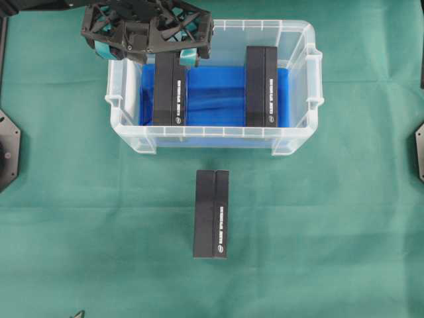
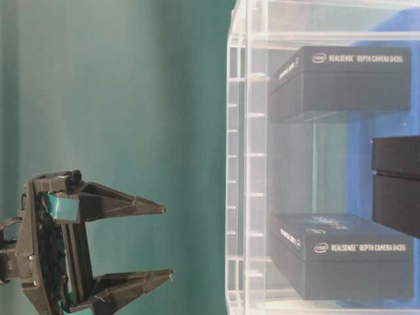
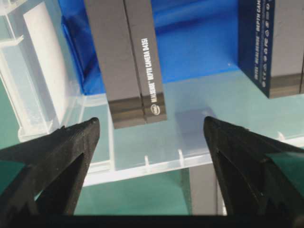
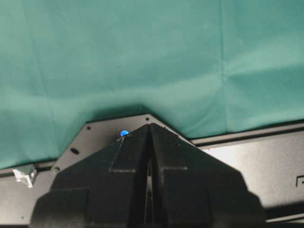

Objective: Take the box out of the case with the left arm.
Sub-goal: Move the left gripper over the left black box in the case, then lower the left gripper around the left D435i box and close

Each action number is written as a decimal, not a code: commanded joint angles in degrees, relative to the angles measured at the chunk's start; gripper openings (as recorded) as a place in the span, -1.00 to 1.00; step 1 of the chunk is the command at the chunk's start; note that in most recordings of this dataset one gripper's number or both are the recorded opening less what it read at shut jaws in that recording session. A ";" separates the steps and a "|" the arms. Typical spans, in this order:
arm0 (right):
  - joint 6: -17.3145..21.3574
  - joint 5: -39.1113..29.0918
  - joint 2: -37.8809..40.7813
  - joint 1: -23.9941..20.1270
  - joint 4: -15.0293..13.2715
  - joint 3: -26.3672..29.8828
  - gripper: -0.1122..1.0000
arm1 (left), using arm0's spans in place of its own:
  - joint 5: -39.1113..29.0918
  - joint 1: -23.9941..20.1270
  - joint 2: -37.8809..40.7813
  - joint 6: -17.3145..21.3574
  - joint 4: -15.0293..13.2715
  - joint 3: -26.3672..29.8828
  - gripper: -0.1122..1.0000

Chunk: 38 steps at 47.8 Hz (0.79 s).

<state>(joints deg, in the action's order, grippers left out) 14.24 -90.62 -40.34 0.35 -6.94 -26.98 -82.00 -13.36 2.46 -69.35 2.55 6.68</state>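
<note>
Inside the case (image 1: 299, 79), at its left side, lies the box (image 1: 169, 89), and right above its far end hangs the left claw (image 1: 147, 52), wide open and holding nothing, ready to drop around it.

place: robotics lab | evidence: green cloth (image 1: 79, 218) over table; boxed depth cameras (image 1: 212, 213)

green cloth (image 1: 331, 218) covers table
</note>
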 commanded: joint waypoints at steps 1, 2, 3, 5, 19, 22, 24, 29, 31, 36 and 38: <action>0.00 0.09 -0.09 0.09 -0.09 0.70 -0.80 | 1.05 0.26 -0.88 -0.18 0.26 -0.18 0.82; 0.00 0.09 -0.09 0.00 -0.18 0.79 -0.80 | 1.41 0.26 -0.88 -0.26 0.35 -0.44 0.82; 0.00 0.09 -0.09 0.09 -0.09 0.70 -0.80 | 1.76 0.26 -0.88 -0.26 0.35 -0.70 0.82; 0.00 0.09 -0.09 0.00 -0.09 0.70 -0.80 | 2.90 0.26 -0.88 -0.53 0.35 -1.58 0.82; 0.09 0.18 -0.09 0.00 -0.09 0.70 -0.80 | 7.91 0.26 -0.97 -2.55 0.88 -7.29 0.82; 0.09 0.18 -0.09 0.09 -0.18 0.70 -0.80 | 9.05 0.26 -0.97 -2.90 1.41 -8.61 0.82; 0.00 0.18 -0.09 0.00 -0.09 0.70 -0.80 | 9.76 0.26 -0.88 -3.16 1.49 -9.32 0.82; 0.00 0.18 -0.09 0.00 -0.09 0.70 -0.80 | 11.25 0.26 -0.79 -4.22 1.58 -11.16 0.82; 0.00 0.18 -0.09 0.00 -0.09 0.70 -0.80 | 12.04 0.35 -0.79 -4.66 1.58 -11.95 0.82; 0.00 0.18 0.00 0.09 -0.09 0.70 -0.80 | 14.06 0.44 -0.70 -5.19 1.58 -13.80 0.82; 0.00 0.18 -0.09 0.00 -0.09 0.70 -0.80 | 14.85 0.53 -0.70 -5.36 1.58 -14.41 0.82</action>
<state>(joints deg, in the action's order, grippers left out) 14.24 -90.62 -40.34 0.35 -6.94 -26.98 -68.47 -13.18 2.46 -74.44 3.87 -7.65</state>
